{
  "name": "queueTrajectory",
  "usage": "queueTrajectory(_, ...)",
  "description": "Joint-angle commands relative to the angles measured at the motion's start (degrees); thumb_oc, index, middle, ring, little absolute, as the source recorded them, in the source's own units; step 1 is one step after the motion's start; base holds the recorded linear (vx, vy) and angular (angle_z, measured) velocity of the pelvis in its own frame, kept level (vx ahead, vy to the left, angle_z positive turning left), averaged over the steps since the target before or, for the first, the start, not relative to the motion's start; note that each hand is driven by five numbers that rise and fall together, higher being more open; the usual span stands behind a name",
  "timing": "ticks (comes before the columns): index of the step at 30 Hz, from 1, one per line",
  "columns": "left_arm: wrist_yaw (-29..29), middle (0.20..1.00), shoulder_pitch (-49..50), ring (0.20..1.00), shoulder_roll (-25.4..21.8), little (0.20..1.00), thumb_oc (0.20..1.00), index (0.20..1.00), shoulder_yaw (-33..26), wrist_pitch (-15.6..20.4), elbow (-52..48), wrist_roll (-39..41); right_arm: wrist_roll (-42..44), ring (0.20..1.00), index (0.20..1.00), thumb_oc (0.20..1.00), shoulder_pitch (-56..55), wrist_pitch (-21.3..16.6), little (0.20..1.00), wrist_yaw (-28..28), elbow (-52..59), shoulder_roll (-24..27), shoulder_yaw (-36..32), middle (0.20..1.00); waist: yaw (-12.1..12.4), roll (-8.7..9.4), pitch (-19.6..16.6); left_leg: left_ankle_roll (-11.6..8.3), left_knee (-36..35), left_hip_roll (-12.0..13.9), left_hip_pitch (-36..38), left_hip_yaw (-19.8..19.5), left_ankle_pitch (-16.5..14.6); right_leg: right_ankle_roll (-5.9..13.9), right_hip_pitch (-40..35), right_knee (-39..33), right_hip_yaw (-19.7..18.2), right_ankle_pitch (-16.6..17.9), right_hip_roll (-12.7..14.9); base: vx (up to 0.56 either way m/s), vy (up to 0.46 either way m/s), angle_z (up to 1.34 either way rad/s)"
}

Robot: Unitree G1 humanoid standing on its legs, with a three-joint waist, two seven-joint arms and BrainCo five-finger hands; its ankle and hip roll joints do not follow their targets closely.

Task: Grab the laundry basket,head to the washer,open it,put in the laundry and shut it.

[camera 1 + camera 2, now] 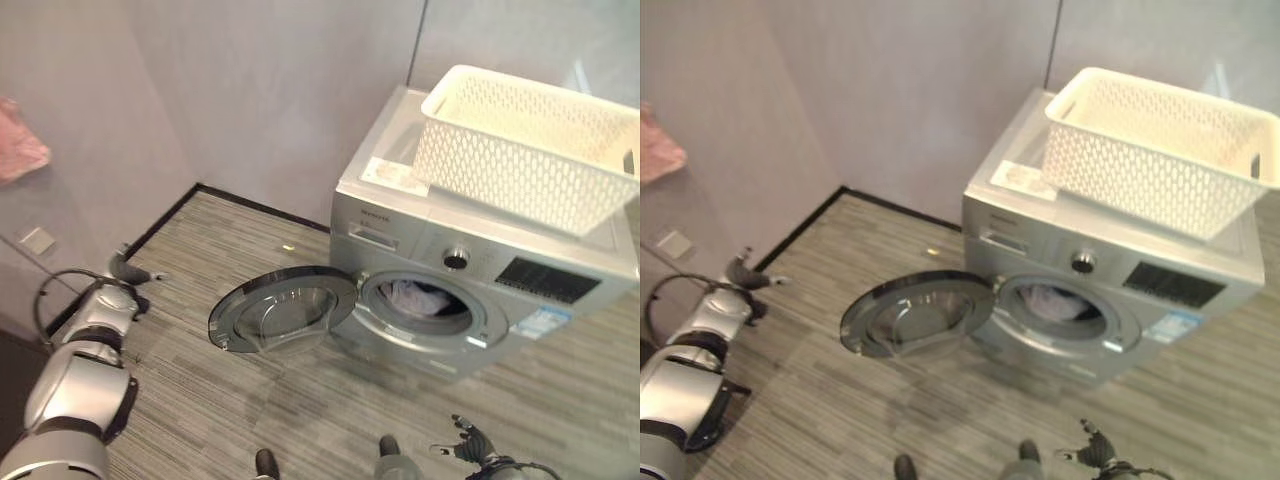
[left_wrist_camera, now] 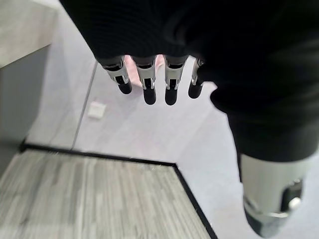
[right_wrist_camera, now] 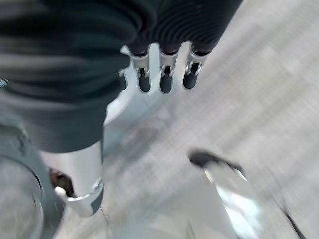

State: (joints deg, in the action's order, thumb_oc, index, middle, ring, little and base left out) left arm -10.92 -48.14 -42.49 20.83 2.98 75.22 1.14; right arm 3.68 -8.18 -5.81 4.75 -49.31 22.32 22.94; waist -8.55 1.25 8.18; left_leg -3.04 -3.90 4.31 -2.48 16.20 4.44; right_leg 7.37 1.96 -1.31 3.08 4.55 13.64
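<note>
Laundry [image 1: 425,297]: pale bundle, lodged inside drum, visible through open port
Washer [image 1: 470,290]: silver front-loader, standing on striped grey floor [image 1: 230,400] against grey wall [image 1: 280,110]
Door [image 1: 283,312]: round, glass-centred, swung fully open toward robot's left, hinged beside port
Laundry basket [image 1: 525,145]: white, perforated, set on washer top, apparently empty
Pink cloth [image 1: 18,150]: at far left by wall, apart from washer
Left hand [image 1: 130,270]: low at left, well apart from door, fingers [image 2: 149,84] straight, loosely spread, holding nothing
Right hand [image 1: 462,440]: near lower edge, in front of washer, fingers relaxed, empty
Step in hand, by judgement: loading done, closing pending
Next move: reach to door's outer rim, push it round onto port until latched
</note>
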Motion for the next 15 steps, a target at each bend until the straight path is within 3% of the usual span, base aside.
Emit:
queueTrajectory(1,-1.41,1.000,-3.95,1.000,-1.15,1.000,1.000,1.000,-0.22,1.75,0.44,-0.81,-0.04,1.000,1.000,1.000,3.32,-0.89,1.000,-0.67,2.15,1.10,-1.09,1.000,0.55,-0.05,1.54,-1.16,8.38,4.37,-3.41,-1.39,-3.95,4.43,2.54,2.78,-0.66,-2.84,-0.48,-0.05,0.040,0.11)
queueTrajectory(9,-1.47,1.000,-11.59,1.000,-0.73,1.000,1.000,1.000,3.38,2.01,0.42,-0.69,0.75,1.000,1.000,1.000,4.62,-1.74,1.000,-0.70,6.98,3.95,-0.82,1.000,-0.73,1.62,5.29,-0.90,11.43,5.02,-9.72,-2.25,-3.97,4.36,8.04,3.43,-0.58,-1.26,-0.71,-0.11,-0.007,0.03)
queueTrajectory(15,-3.82,1.000,-19.93,1.000,-0.03,1.000,1.000,1.000,6.81,1.66,1.45,-1.18,2.30,1.000,1.000,1.000,5.88,-2.45,1.000,0.21,8.12,6.21,-1.00,1.000,-2.69,4.59,8.13,-1.69,13.35,6.57,-14.00,-2.68,-4.46,4.70,12.39,3.49,-1.30,0.41,-2.23,-0.05,-0.031,-0.12)
